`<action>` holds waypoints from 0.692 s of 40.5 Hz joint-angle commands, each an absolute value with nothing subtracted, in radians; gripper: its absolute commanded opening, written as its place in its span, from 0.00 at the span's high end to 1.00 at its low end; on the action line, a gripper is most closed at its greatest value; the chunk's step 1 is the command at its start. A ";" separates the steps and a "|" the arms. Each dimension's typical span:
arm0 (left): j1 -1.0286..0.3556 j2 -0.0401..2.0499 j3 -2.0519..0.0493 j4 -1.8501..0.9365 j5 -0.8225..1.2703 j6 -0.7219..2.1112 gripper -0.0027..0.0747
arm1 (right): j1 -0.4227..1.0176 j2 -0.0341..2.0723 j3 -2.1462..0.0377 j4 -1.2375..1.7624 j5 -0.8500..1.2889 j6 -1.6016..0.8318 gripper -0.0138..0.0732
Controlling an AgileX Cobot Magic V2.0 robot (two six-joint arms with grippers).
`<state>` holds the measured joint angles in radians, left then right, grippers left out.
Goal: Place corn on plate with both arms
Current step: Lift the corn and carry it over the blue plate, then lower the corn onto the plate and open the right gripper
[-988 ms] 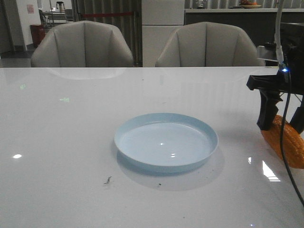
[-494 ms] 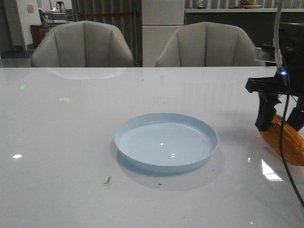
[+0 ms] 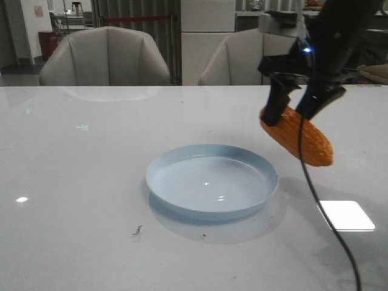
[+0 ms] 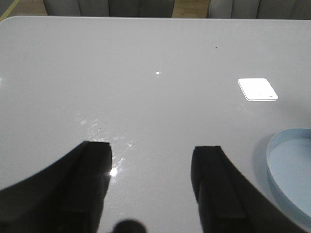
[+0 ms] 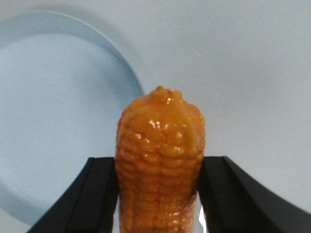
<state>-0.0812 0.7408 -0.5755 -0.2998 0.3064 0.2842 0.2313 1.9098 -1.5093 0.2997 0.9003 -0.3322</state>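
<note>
Stretching across nearly the whole front view, the glossy white table carries the scene, with two grey padded chairs pushed up along its far edge and a dim room behind them; no brand, label or writing can be read on anything there. A bright square of reflected light lies on the tabletop toward the right edge, and a few dark specks sit near the front edge. The pale-blue plate rests flat around the middle of the table, round and shallow with a low raised rim, plain inside. Up to its right the black right arm reaches down, a thin black cable trailing from it toward the front edge. Its right gripper is clamped on the corn, one black finger pressed to each side. The cob hangs in the air, clear of the table, just above and beside the plate's right rim, tilted with its free end lower; it is glossy orange, with rows of bumpy kernels and a rounded tip. The left gripper hovers over bare tabletop with its fingers spread wide and nothing between them, the plate's rim at its side.
</note>
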 commanded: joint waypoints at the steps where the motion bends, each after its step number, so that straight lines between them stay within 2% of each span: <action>1: -0.078 0.734 -0.605 -0.316 0.223 0.288 0.40 | 0.292 1.857 -1.570 0.373 0.891 -0.388 0.57; 11: -0.078 0.734 -0.605 -0.316 0.223 0.288 0.40 | 0.407 1.888 -1.573 0.406 0.812 -0.423 0.57; 23: -0.078 0.734 -0.605 -0.316 0.223 0.288 0.40 | 0.417 1.959 -1.579 0.463 0.797 -0.422 0.57; 26: -0.078 0.734 -0.605 -0.316 0.223 0.288 0.40 | 0.417 1.977 -1.579 0.463 0.803 -0.422 0.54; 28: -0.078 0.734 -0.605 -0.316 0.223 0.288 0.40 | 0.417 1.988 -1.579 0.463 0.809 -0.422 0.47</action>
<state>-0.0812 0.7408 -0.5755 -0.2998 0.3064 0.2842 0.4184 2.0282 -1.5453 0.4274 0.8261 -0.4115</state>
